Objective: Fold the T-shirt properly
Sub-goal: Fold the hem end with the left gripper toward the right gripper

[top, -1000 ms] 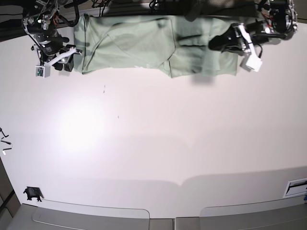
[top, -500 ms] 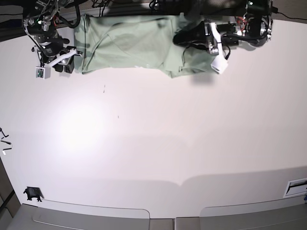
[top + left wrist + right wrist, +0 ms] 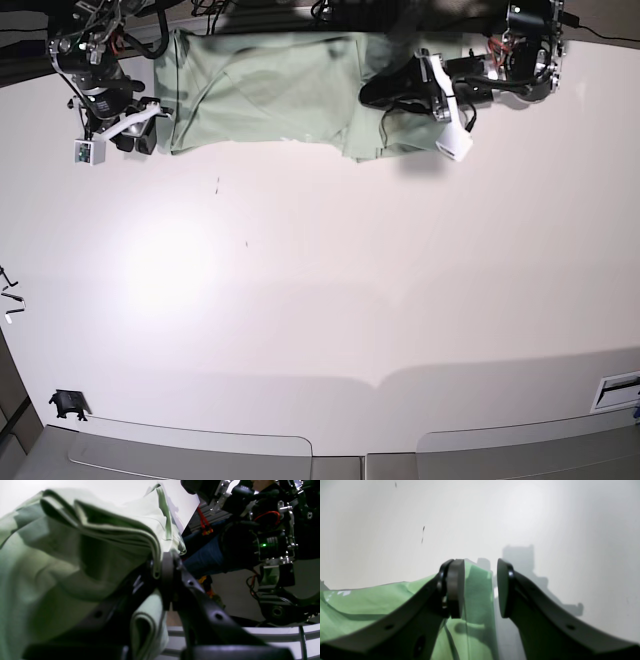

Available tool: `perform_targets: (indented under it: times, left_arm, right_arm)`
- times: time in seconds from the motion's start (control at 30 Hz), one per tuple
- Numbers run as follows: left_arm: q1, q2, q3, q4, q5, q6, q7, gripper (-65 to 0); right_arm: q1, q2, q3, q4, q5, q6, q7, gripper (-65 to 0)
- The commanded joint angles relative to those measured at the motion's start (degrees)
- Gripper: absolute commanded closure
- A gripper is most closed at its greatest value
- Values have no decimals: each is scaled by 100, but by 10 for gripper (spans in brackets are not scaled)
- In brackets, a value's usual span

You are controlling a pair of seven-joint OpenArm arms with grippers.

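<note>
The left pincer (image 3: 162,580) is clamped on a bunched fold of the T-shirt (image 3: 270,90), lifting layered fabric. The right pincer (image 3: 480,587) stands parted over the shirt's corner edge, gripping nothing. The T-shirt lies along the far edge of the white worktop (image 3: 330,300), partly folded; its far hem is hidden by arm hardware. Small dark specks (image 3: 218,183) mark the worktop nearby.

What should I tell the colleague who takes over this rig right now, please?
Left gripper: shut on the T-shirt, pinching several bunched layers.
Right gripper: open, straddling the shirt's edge, gripping nothing.
The shirt lies along the table's far edge, with one end doubled inward under the left arm.
Done: a fold is begun.
Left: lay that fold flat, release, then finish folding.
</note>
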Motion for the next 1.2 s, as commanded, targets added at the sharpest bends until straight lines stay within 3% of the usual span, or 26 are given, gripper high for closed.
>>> perform_targets:
  times: [0.0, 0.07, 0.17, 0.2, 0.27, 0.57, 0.63, 0.7, 0.9, 1.17]
  left_arm:
    - [-28, -15, -4, 105, -181, -49, -105, 0]
    - [-31, -15, -4, 105, -181, -49, -107, 0]
    - [-31, -9, 4, 105, -188, -49, -142, -208]
    - [-28, 17, 13, 105, -186, -49, -181, -251]
    - [-28, 92, 70, 105, -184, -49, -201, -278]
    - [-177, 236, 625, 116, 243, -49, -210, -256]
    - [-243, 236, 522, 195, 487, -49, -184, -164]
    - [-251, 236, 275, 387, 737, -49, -175, 0]
    - [-212, 201, -382, 710, 1917, -49, -212, 0]
    - [149, 188, 42, 704, 3012, -49, -636, 0]
  right_arm:
    - [28, 72, 31, 87, 63, 2, 120, -206]
    - [28, 72, 31, 87, 63, 2, 120, -206]
    - [28, 72, 31, 87, 63, 0, 120, -206]
    - [28, 72, 31, 87, 63, 0, 122, -206]
    - [28, 70, 31, 87, 63, 0, 133, -206]
    - [28, 74, 31, 87, 61, 2, 129, -206]
    - [28, 72, 31, 87, 61, 2, 127, -206]
    - [28, 72, 31, 87, 59, 2, 129, -206]
    - [28, 74, 31, 87, 61, 2, 131, -206]
    - [122, 72, 31, 87, 66, 2, 160, -206]
